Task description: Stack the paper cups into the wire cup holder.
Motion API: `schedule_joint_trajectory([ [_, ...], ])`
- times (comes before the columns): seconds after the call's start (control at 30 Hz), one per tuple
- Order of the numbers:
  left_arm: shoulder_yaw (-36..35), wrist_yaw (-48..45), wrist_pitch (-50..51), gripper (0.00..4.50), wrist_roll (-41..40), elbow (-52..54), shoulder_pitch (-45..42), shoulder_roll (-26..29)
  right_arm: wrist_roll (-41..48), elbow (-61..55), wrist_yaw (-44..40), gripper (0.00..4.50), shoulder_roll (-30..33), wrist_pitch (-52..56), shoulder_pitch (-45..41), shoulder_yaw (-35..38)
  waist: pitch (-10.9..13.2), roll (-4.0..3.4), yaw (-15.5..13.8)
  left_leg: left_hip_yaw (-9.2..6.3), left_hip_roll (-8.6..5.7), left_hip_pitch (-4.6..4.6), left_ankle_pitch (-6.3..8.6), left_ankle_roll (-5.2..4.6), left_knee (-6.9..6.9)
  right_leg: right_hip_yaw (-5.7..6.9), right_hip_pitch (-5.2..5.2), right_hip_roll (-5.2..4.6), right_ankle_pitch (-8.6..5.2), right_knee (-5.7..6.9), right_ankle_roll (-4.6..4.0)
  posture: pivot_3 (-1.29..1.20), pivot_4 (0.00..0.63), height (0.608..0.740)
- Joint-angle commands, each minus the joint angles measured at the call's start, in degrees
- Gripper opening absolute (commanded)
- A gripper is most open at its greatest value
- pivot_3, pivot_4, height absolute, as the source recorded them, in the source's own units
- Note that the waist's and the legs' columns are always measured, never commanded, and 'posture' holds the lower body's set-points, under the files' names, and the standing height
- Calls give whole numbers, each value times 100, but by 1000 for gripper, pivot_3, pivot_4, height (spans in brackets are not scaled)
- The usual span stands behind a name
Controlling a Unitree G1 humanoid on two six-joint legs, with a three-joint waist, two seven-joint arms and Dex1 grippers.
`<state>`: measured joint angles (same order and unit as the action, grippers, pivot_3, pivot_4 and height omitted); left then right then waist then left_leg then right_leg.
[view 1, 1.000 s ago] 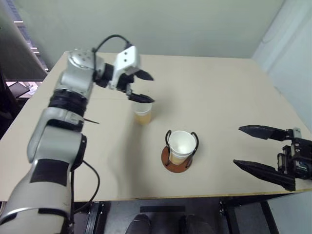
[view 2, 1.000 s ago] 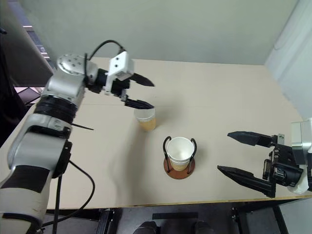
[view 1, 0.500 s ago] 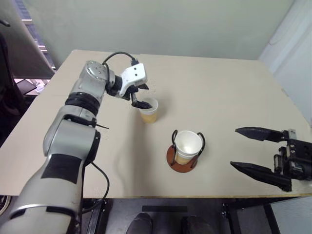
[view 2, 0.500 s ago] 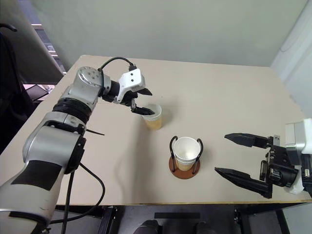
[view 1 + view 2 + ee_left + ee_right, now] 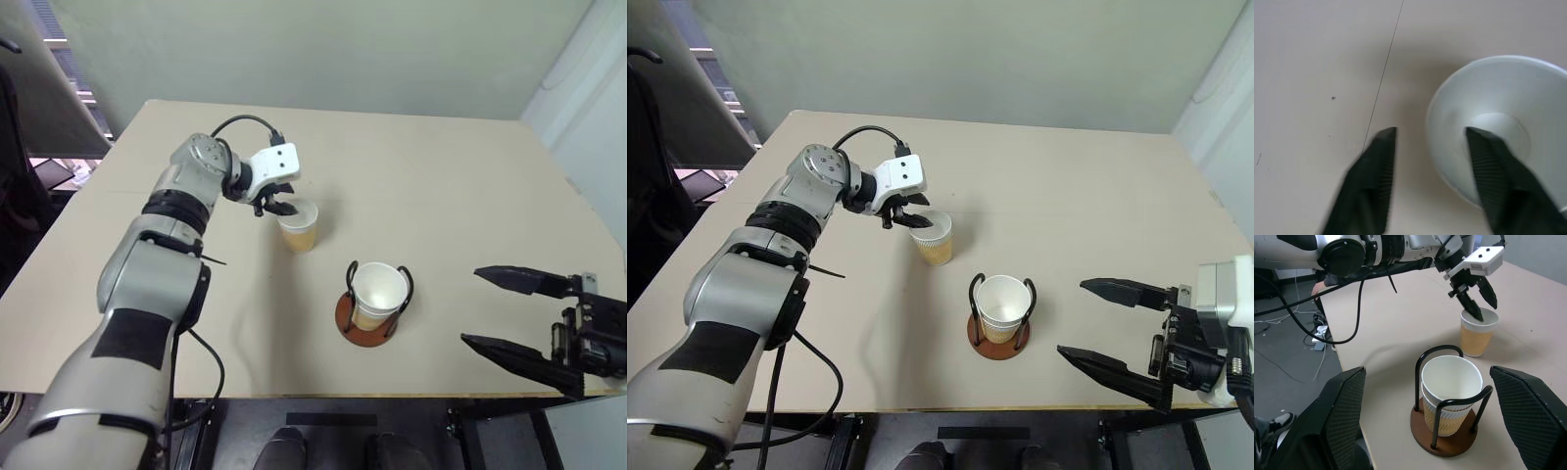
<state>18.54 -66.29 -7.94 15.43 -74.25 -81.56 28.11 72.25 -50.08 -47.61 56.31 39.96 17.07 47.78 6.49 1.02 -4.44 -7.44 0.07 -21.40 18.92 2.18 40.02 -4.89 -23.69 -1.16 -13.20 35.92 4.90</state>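
Loose cup (image 5: 299, 226) behind holder (image 5: 374, 315)

Cup (image 5: 1498, 132) cut off by frame edge in left wrist view; one finger (image 5: 1493, 176) hides part of its inside. Whether pads touch rim: can't tell. Holder (image 5: 1447, 438) base partly hidden by cups.

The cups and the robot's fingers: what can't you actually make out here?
- Holder: how many cups are nested; right wrist view suggests two, lower ones hidden.
- Loose cup: whether the left fingers pinch its rim yet; left wrist view is blurred.
- Right fingers: bases cut off by the edge in the right wrist view.
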Motion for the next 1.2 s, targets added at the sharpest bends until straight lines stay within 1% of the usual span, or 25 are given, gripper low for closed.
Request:
schedule_joint_trajectory([
  [0.03,-166,-155,-91,946,-29,59,-182,35,14,-41,7,4125,-1,-140,2,214,0,0,0,-1,0,0,0,0,0,-1,0,0,0,0,0,0,150,740],
  [0.1,-198,-246,-99,209,-40,64,-183,55,11,-22,12,4125,16,-158,-19,180,0,0,0,0,0,0,0,0,1,-1,0,0,0,0,1,0,150,740],
  [0.13,-244,-375,-107,34,-86,73,-177,78,32,-16,-26,4125,30,-144,4,174,0,0,0,-1,0,0,0,0,1,-1,0,-1,0,0,1,0,150,740],
  [0.27,-454,-850,-121,34,-258,131,-213,99,38,27,-134,4125,51,-138,47,188,0,0,0,1,-2,0,0,0,1,-1,0,0,-1,0,2,0,150,740],
  [0.4,-754,-1696,-186,34,-646,348,-404,57,-29,92,-227,4125,83,-137,54,222,0,0,-2,-3,-1,-2,-1,-1,1,-1,0,-2,-2,0,4,0,150,740],
  [0.47,-922,-2361,-188,34,-1114,685,-633,-33,-15,94,-216,4125,102,-126,43,260,1,2,-4,-2,-1,-5,-1,-2,2,-1,0,-3,-1,0,5,0,150,740],
  [0.57,-457,-2621,230,34,-2560,1728,-694,-11,-14,83,-176,4125,116,-123,31,271,1,1,-11,-7,2,-24,-4,-7,7,0,-6,-8,-1,-1,13,0,150,740],
  [0.7,72,-2621,528,34,-3706,2691,-707,105,17,46,-98,4125,127,-119,26,308,-1,-2,-8,4,10,-28,-3,-12,6,-6,-7,-20,3,-2,21,0,150,740],
  [0.77,567,-2621,906,34,-4628,3594,-606,237,25,-6,-57,4125,108,-106,76,395,0,-2,-6,11,11,-25,-3,-12,6,-8,-7,-21,3,0,24,0,150,740],
  [0.83,1103,-2621,1083,34,-5248,4248,-487,425,66,-44,-27,4125,103,-95,119,485,-1,-3,-6,11,12,-25,-3,-12,8,-8,-7,-20,5,3,27,0,150,740],
  [0.9,1534,-2621,1113,34,-5613,4588,-440,573,124,-71,-17,4125,103,-86,167,586,-1,-4,-7,3,13,-20,-3,-12,9,-9,-5,-23,5,6,26,0,150,740],
  [1.03,2182,-2621,1058,34,-5998,4764,-472,754,166,-174,-15,4125,58,-84,347,739,-1,-5,-5,-6,17,-1,-2,-13,8,-20,8,-26,5,10,26,0,150,740],
  [1.13,2448,-2621,892,34,-5972,4601,-521,710,252,-288,65,4125,20,-118,465,795,-1,-5,-4,-4,18,3,-2,-14,8,-22,11,-26,5,11,26,0,150,740],
  [1.2,2569,-2621,727,34,-5780,4377,-567,614,300,-342,153,4125,4,-141,513,829,-1,-5,-5,-6,16,2,0,-16,8,-22,12,-28,5,10,26,0,150,740],
])
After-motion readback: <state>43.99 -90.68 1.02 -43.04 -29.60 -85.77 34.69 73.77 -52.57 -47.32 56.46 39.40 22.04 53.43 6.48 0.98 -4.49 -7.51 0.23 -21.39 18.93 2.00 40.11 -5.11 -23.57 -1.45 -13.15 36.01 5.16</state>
